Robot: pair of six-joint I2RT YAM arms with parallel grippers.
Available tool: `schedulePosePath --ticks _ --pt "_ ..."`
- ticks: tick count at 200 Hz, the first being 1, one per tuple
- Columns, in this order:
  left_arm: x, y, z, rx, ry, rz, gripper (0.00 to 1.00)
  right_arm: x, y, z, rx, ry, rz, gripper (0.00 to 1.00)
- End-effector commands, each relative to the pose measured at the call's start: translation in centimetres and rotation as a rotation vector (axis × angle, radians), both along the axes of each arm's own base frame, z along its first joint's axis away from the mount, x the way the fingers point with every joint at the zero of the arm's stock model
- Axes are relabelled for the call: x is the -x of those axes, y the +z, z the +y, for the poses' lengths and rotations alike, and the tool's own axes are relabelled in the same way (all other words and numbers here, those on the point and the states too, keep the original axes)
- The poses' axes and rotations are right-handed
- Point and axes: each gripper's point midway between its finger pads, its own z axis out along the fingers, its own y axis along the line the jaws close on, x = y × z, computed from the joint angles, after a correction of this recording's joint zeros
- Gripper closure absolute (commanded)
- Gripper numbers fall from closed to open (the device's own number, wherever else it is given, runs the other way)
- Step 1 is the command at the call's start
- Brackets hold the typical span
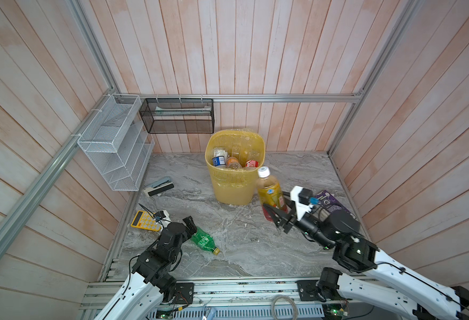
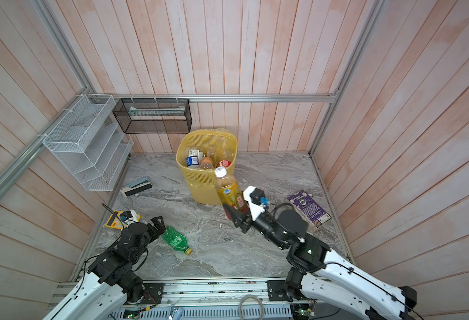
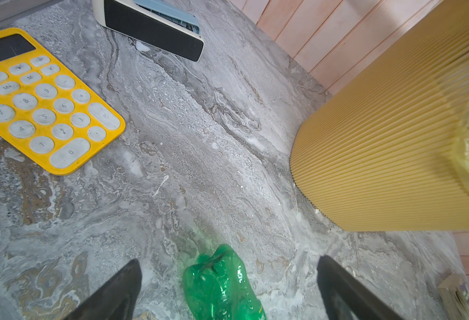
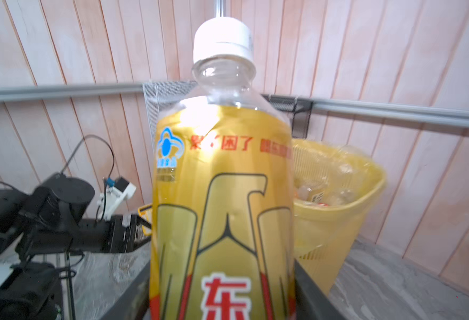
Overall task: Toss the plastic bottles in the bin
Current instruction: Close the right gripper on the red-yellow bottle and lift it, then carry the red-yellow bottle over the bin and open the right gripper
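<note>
**While one bottle lies on the table, another stands gripped beside the bin**

Where the table (image 1: 241, 238) stretches well to the left of the bin (image 1: 233, 191), a yellow calculator (image 1: 144, 221) lies flat towards the front. A stapler (image 1: 158, 187) lies further back, level with the bin's base and well apart from it.

Nearer the bin, though still left of it and towards the front, the left gripper (image 1: 192, 225) sits low over the table with its jaws spread wide. It grips nothing. In the left wrist view the crumpled base of the green bottle (image 3: 219, 285) shows between the two fingers (image 3: 117, 288), and neither of them touches it. This green bottle lies on its side on the table, left of the bin and in front of it, with its yellowish cap pointing away from the bin.

The bin itself stands at the back of the table, and several bottles (image 1: 233, 163) are piled inside it.

Just right of the bin, a yellow-labelled bottle (image 1: 270, 191) stands nearly upright, its white cap close to the bin's rim. The right gripper (image 1: 280, 212) has its jaws clamped on the lower part of this bottle, one finger on each side.

Further right of the bin, a purple book (image 1: 331, 202) lies flat, partly hidden by the right arm.
</note>
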Motion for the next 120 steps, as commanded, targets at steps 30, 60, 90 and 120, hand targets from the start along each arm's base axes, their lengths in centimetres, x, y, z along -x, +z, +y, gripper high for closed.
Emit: schedulePosePath --ticks 30,60,90,120 --pt "-0.9 1.0 -0.8 0.02 -0.015 -0.017 0.0 -3.6 1.5 -0.8 0.047 -0.212 -0.047 0.58" --pt "-0.9 0.7 -1.2 0.035 -0.034 -0.009 0.0 -10.7 3.9 5.0 0.119 -0.102 -0.023 0.58" --pt "-0.5 0.3 -0.8 0.011 -0.023 0.023 0.0 -18.9 3.5 11.0 0.326 -0.125 0.06 0.33" --pt "-0.4 0.7 -0.7 -0.016 -0.031 0.035 0.0 -22.6 2.5 11.1 0.399 -0.209 0.116 0.15"
